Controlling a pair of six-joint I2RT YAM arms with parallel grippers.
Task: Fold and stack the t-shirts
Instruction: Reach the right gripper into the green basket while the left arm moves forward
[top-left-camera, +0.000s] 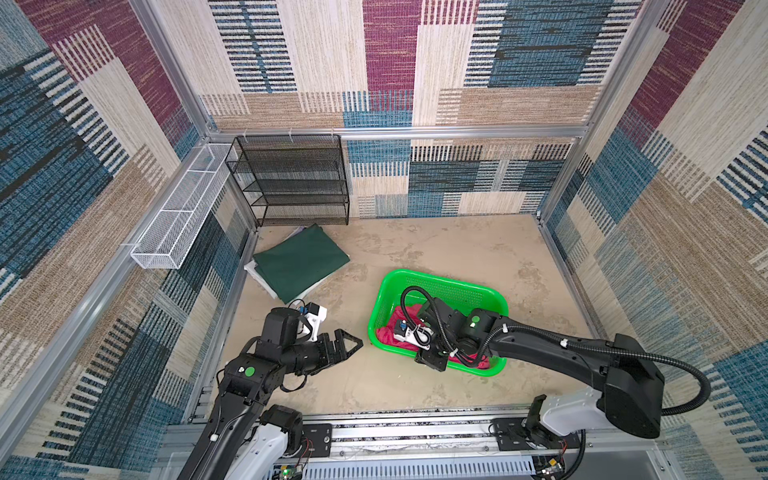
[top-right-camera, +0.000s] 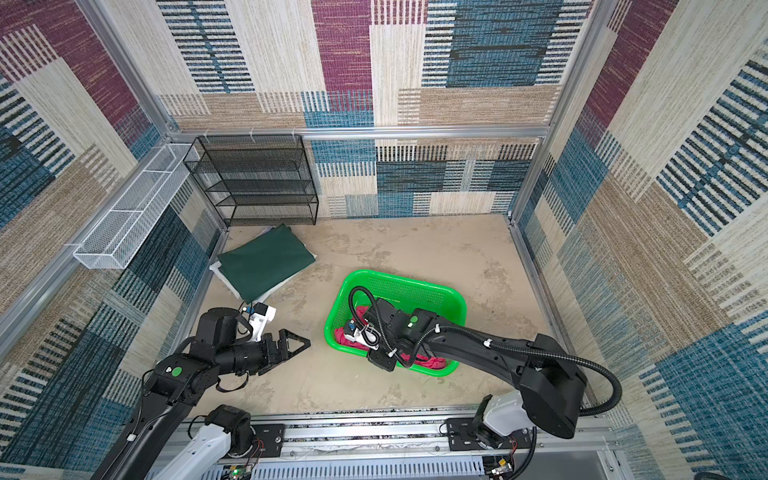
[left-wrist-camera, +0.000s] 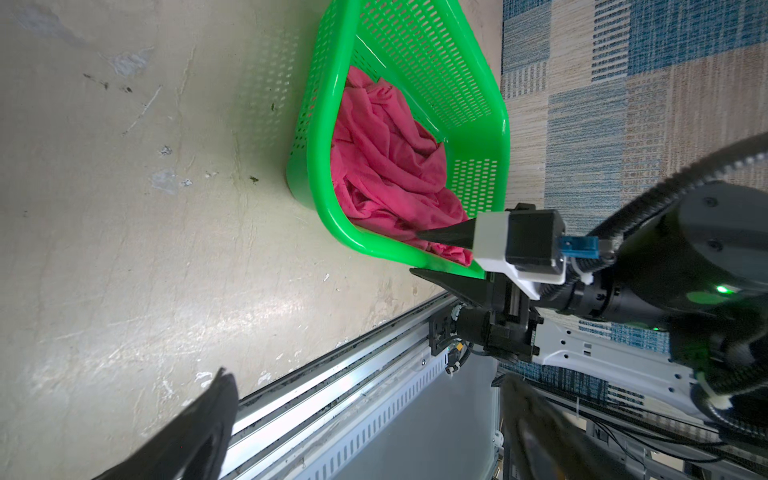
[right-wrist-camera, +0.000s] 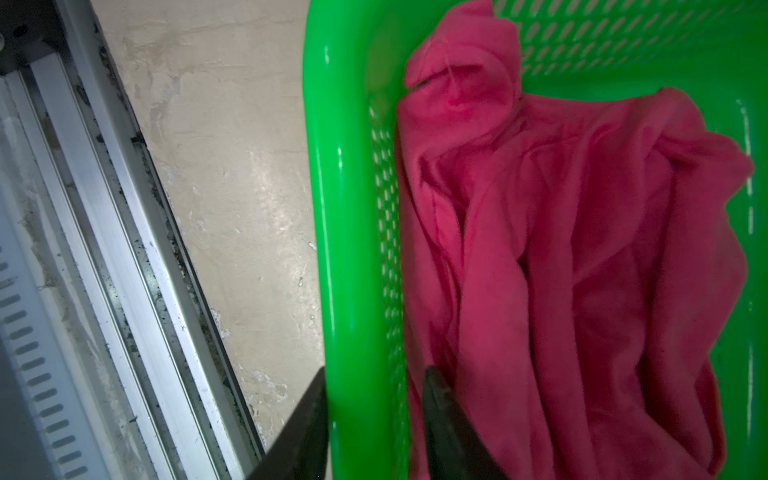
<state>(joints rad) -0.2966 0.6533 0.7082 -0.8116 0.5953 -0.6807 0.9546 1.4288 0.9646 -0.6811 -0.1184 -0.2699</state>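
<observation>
A crumpled pink t-shirt (right-wrist-camera: 582, 249) lies inside the green basket (right-wrist-camera: 345, 166); it also shows in both top views (top-left-camera: 388, 332) (top-right-camera: 345, 336). My right gripper (right-wrist-camera: 374, 374) straddles the basket's near rim. One finger is outside against the rim, and the other is inside beside the pink cloth, so the jaws are open around the rim. At the back left a folded dark green t-shirt (top-left-camera: 299, 266) (top-right-camera: 266, 262) lies on folded white ones (top-left-camera: 259, 276). My left gripper (top-left-camera: 351, 345) (left-wrist-camera: 370, 390) hovers open and empty left of the basket (top-left-camera: 440, 278).
A black mesh shelf (top-left-camera: 299, 178) stands against the back wall. A white wire tray (top-left-camera: 178, 224) hangs on the left wall. A metal rail (top-left-camera: 415, 432) runs along the front edge, close to the basket. Bare tabletop (top-left-camera: 436, 249) lies behind the basket.
</observation>
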